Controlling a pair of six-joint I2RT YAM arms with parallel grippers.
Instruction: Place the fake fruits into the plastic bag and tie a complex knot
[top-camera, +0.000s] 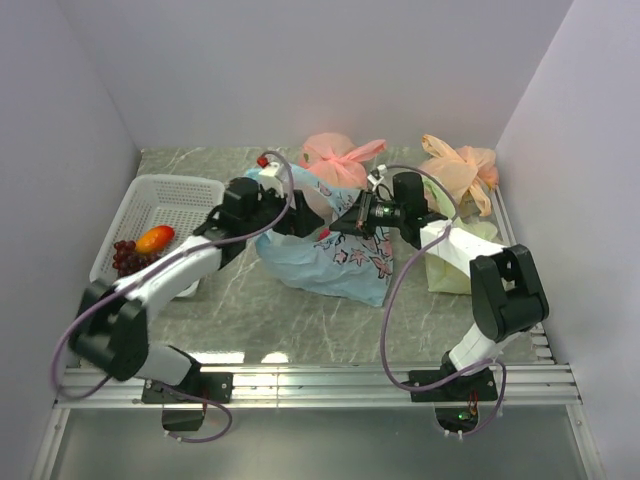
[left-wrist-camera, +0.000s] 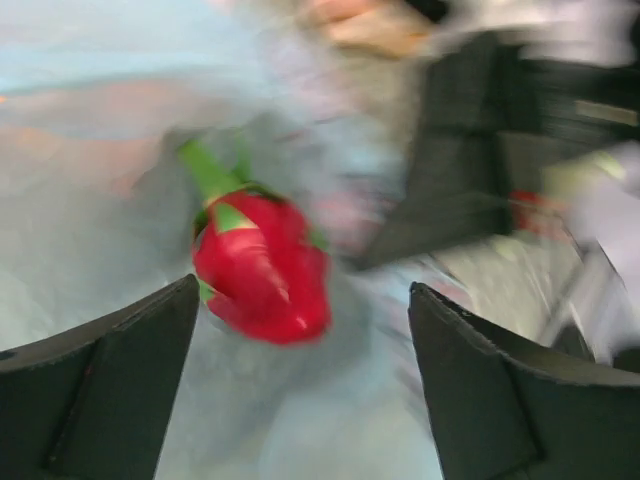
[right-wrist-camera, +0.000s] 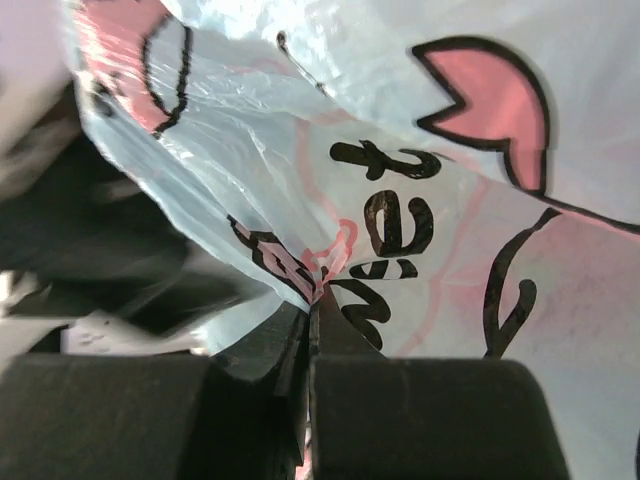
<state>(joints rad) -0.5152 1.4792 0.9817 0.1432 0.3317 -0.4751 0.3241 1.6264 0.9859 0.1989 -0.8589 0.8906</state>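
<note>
The light blue plastic bag (top-camera: 335, 262) with its pink-and-dark print lies in the middle of the table. My right gripper (top-camera: 352, 222) is shut on a pinch of its film at the top edge; the right wrist view shows the jaws (right-wrist-camera: 318, 305) closed on the printed plastic bag (right-wrist-camera: 420, 150). My left gripper (top-camera: 285, 205) hangs over the bag's left side. Its jaws (left-wrist-camera: 303, 290) stand wide open and hold nothing. Just beyond them is a red dragon fruit (left-wrist-camera: 262, 270) with green tips, blurred, with light blue film around it. No knot shows on this bag.
A white basket (top-camera: 165, 200) at the left holds a dark grape bunch (top-camera: 125, 255) and an orange fruit (top-camera: 154, 239). Two tied pink-orange bags (top-camera: 335, 158) (top-camera: 460, 165) stand at the back. A yellow-green bag (top-camera: 455, 265) sits by the right arm. Walls close in on both sides.
</note>
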